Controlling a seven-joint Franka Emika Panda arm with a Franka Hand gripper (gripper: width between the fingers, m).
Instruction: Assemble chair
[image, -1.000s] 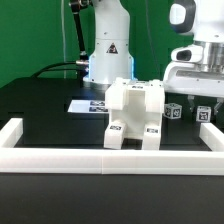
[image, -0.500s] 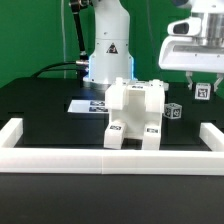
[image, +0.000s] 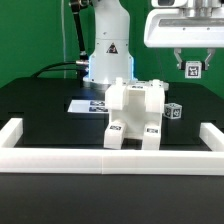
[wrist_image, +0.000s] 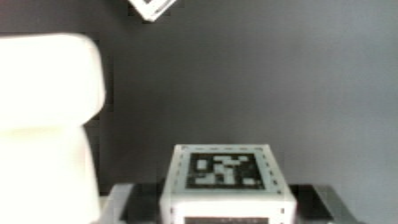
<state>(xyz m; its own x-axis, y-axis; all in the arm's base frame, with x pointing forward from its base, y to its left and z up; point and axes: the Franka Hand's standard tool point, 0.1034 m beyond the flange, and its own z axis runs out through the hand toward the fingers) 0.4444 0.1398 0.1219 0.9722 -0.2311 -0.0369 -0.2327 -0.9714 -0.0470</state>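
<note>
Jaws closed narrowly on a small white plastic block (image: 191, 68) bearing a square black-and-white tag, held in the air well above the black tabletop (image: 40, 105), at the exterior view's upper right. In the wrist view the same block (wrist_image: 228, 180) sits pinched from two sides, its tagged face turned to the camera.

Partly built white plastic chair (image: 135, 115): a blocky body standing on the tabletop near the middle, behind the low white border rail (image: 60, 152). It lies below the jaws and toward the exterior view's left, well apart from the held block. In the wrist view its pale bulk (wrist_image: 45, 130) fills one side, with bare dark tabletop between it and the block.

Second small tagged white block (image: 175, 111): resting on the tabletop just beside the chair, on the exterior view's right, roughly under the jaws.

Marker board (image: 88, 103): flat on the tabletop behind the chair, before the white arm base (image: 108, 50).

Judgement: the held block is a loose part bound for the chair, so the coming move turns on carrying it leftward in the exterior view and down. The block's long axis cannot be told for certain; only a nearly square face shows. Which socket on the chair receives it is not visible from here.
</note>
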